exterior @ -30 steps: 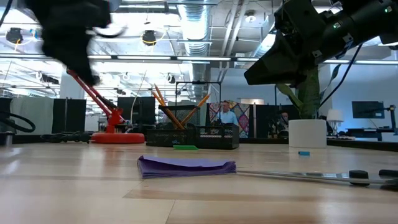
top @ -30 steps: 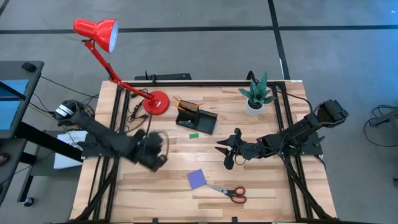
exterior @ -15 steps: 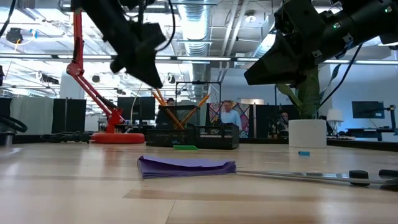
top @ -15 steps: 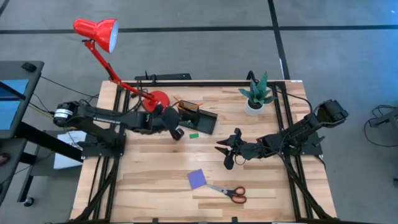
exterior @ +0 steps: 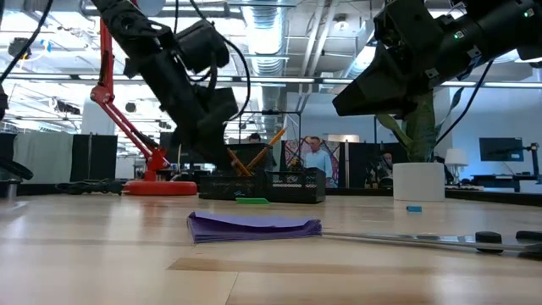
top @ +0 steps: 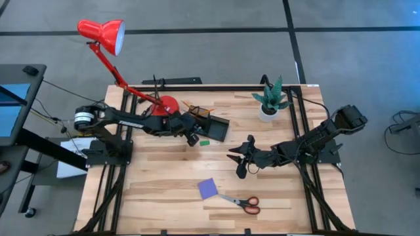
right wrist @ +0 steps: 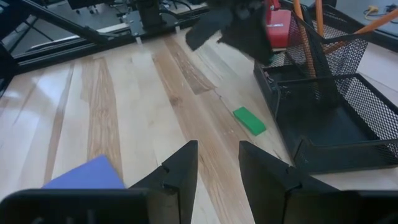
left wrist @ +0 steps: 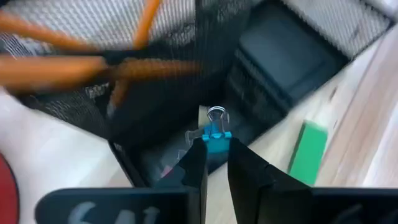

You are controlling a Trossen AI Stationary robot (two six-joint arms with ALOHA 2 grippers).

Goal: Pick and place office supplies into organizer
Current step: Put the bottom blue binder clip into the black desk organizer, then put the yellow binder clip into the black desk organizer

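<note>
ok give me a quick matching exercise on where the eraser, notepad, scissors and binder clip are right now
Things:
1. green eraser
2. purple notepad
3. red-handled scissors
4. blue binder clip

Places:
A. held in the left pincer over the organizer
B. on the table beside the organizer
C. on the near part of the table, tips at the notepad
D. flat on the table, near the middle front

Pairs: 1-B, 2-D, 3-C, 4-A

Red desk lamp (top: pixel 102 33) stands at my table's far left edge, round base (top: pixel 165 107) on the wood, shade out past the edge. Potted green plant (top: pixel 270 99) in white pot, far right corner. Person (exterior: pixel 317 158) visible in room beyond table (top: pixel 164 196).
</note>
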